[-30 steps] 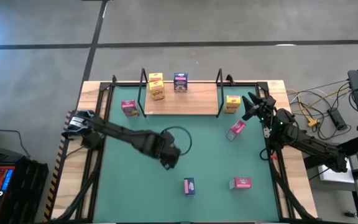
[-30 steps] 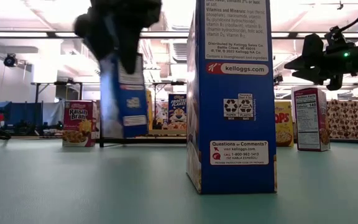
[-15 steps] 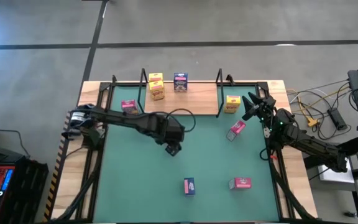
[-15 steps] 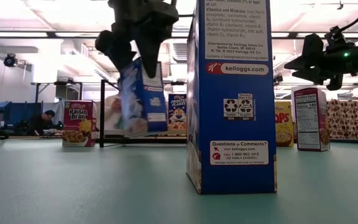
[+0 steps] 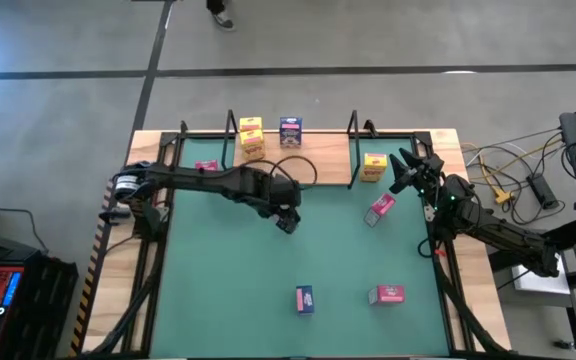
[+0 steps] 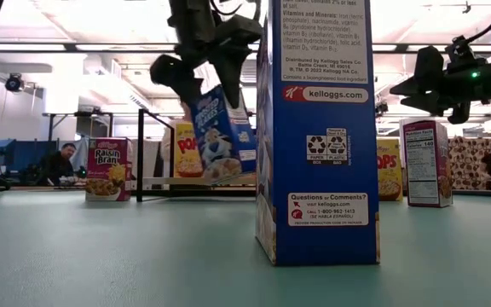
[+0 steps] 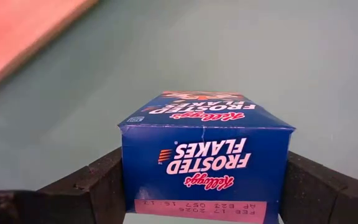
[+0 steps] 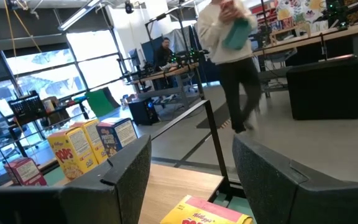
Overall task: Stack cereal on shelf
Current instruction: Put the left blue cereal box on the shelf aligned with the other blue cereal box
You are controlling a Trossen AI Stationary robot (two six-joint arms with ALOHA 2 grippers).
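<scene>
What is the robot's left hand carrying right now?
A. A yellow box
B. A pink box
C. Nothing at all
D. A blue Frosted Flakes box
D. The left hand is shut on the blue Frosted Flakes box, its dark fingers pressing both sides; the low view shows that box tilted and lifted off the green mat.

Open right claw (image 8: 191, 180) — yellow cereal box (image 8: 205, 211) beneath
</scene>
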